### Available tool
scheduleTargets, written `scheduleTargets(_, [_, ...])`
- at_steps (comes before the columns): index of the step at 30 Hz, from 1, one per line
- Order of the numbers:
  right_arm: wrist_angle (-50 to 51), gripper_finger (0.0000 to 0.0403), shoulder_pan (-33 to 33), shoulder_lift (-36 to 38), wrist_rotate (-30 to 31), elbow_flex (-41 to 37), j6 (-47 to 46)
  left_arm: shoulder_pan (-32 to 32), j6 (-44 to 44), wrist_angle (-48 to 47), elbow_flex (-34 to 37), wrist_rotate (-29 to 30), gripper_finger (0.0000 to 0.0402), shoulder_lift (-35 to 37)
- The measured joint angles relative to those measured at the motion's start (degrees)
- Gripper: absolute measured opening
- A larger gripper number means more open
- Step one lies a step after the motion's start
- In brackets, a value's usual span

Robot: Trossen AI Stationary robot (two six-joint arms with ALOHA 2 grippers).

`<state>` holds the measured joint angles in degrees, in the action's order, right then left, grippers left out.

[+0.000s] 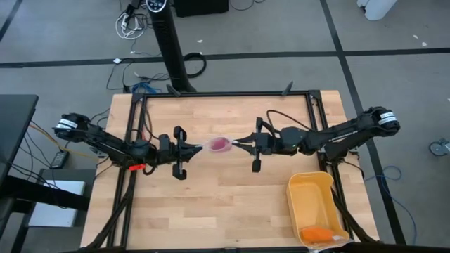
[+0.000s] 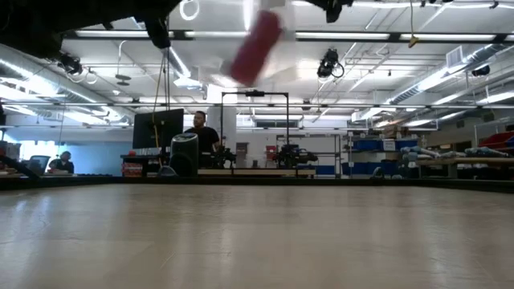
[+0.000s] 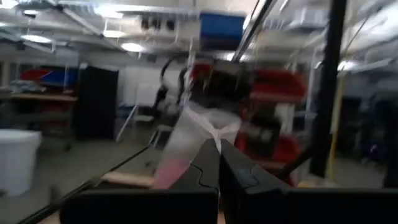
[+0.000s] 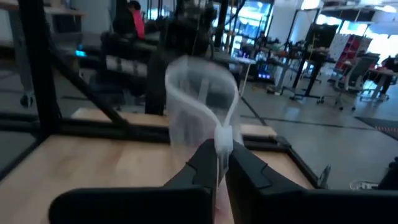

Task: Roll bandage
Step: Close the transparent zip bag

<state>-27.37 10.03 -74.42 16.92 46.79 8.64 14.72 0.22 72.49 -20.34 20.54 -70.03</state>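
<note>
Above the table [image 1: 225, 211], seen from overhead, both arms meet mid-table: left pincer [image 1: 199, 148] and right pincer [image 1: 239, 142] each pinch an opposite edge of a clear plastic bag [image 1: 211, 145], w/ the bandage [image 1: 221, 145] sitting inside as a small pink roll, held up off the wood between them. Yellow bin [image 1: 311, 188] w/ an orange object [image 1: 316, 232] sits well apart, near the right-front corner.

Low view: the pink roll hangs tilted high over the table surface, clearly airborne, blurred. A person [image 2: 200, 132] sits at a desk far behind.

Left wrist view: the fingers are pressed together on a gathered corner of the bag film; pink shows thru the plastic just beyond.

Right wrist view: same story, fingers closed on a pinch of bag edge, the bag mouth ballooning open in front.

Handling, my guess: the bandage looks light and soft, squashy fabric, not fragile. The bag is the trouble: thin, slick, crinkly film that could slip out of a pinch or tear if the arms pull apart hard. To get rolling, the roll likely has to come out first; best grip on it is prob. across its round body or at a loose end of the strip, not thru the plastic.
</note>
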Motion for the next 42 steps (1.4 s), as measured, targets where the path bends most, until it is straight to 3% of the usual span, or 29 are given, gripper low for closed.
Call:
scheduleTargets(4, [1.06, 0.0003, 0.34, 1.52, -0.08, 0.04, 0.38, -0.04, 1.01, -3.68, 0.0, 3.75, 0.0001, 0.06])
scheduleTargets(7, [1.37, 0.0014, 0.32, 1.8, -0.05, 0.04, -0.65, -0.04, 1.04, -2.87, 0.0, 3.86, 0.0001, 0.08])
scheduleTargets(20, [14.7, 0.0197, 0.54, 3.13, 5.93, -0.86, -10.51, 0.0, 1.27, -3.48, 0.0, 2.39, 0.0001, 4.49])
scheduleTargets(23, [5.58, 0.0217, 0.67, 2.57, 5.23, -5.2, -10.6, 0.0, 1.21, -4.16, 0.0, 1.38, 0.0001, 5.34])
scheduleTargets(26, [-9.65, 0.0224, 0.63, 2.17, 2.97, -10.92, -10.69, 0.02, 1.17, -4.39, 0.0, 0.96, 0.0001, 6.11])
scheduleTargets(32, [-35.68, 0.0194, 0.32, -4.55, 1.53, -17.81, -10.59, 0.01, 1.21, -4.36, 0.0, 0.13, 0.0001, 6.48])
scheduleTargets(42, [-38.33, 0.0161, -2.98, -12.76, -6.34, -11.38, -13.54, 0.02, 0.85, -4.47, -0.01, -0.71, 0.0001, 6.48])
